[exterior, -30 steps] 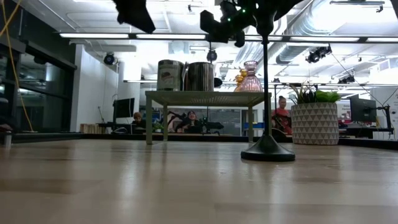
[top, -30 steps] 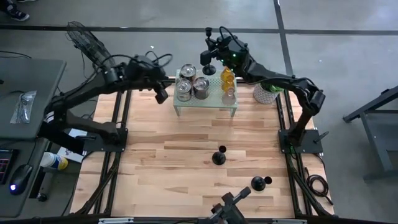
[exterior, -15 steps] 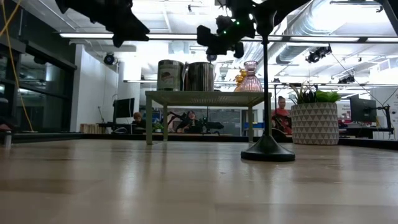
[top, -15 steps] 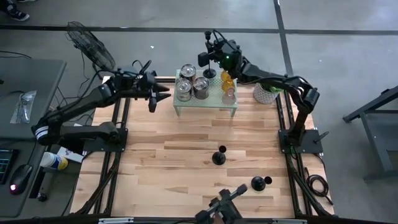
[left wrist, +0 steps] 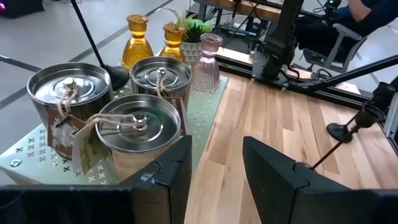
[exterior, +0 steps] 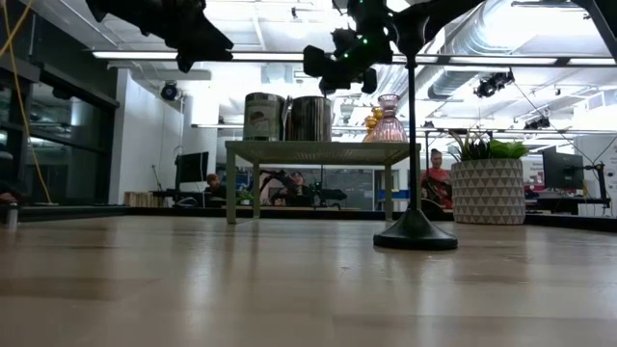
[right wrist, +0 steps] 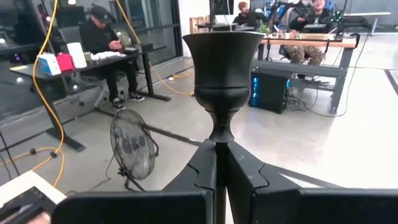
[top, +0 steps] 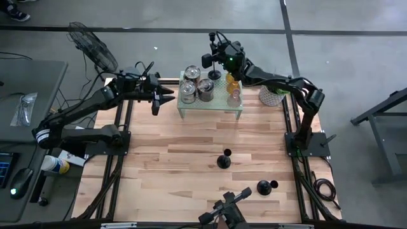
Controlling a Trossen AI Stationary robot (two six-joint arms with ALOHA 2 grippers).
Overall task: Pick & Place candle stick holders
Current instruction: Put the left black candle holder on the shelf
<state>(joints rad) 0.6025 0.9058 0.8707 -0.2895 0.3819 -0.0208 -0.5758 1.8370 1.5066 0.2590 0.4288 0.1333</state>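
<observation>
My right gripper (top: 214,58) is shut on a black slim-stemmed candle stick holder (right wrist: 222,68) above the far edge of the pale green rack (top: 210,107). The holder's round base (left wrist: 116,76) is behind three silver tin holders (top: 197,84) on the rack. I cannot tell whether the base touches the rack. Two amber glass holders (top: 233,79) and a pink one (top: 234,97) also stand on the rack. My left gripper (top: 169,97) is open and empty, level, just left of the rack; its fingers face the tins (left wrist: 134,124). My right gripper pinches the black holder's thin stem (right wrist: 217,138) between its two fingers, just below the cup. The fingers lie across the stem. The cup stands above the fingers and the stem slants down to the round base (left wrist: 116,76) by the tins.
A second black holder (top: 224,159) stands on its base mid-table. A third black holder (top: 266,187) is near the front right. A plant in a white pot (top: 272,95) sits right of the rack. People sit at desks beyond the table.
My left arm has moved slightly toward the table's front. Its gripper has tipped from pointing down to pointing level at the rack. My right gripper has gone slightly down with the black holder.
</observation>
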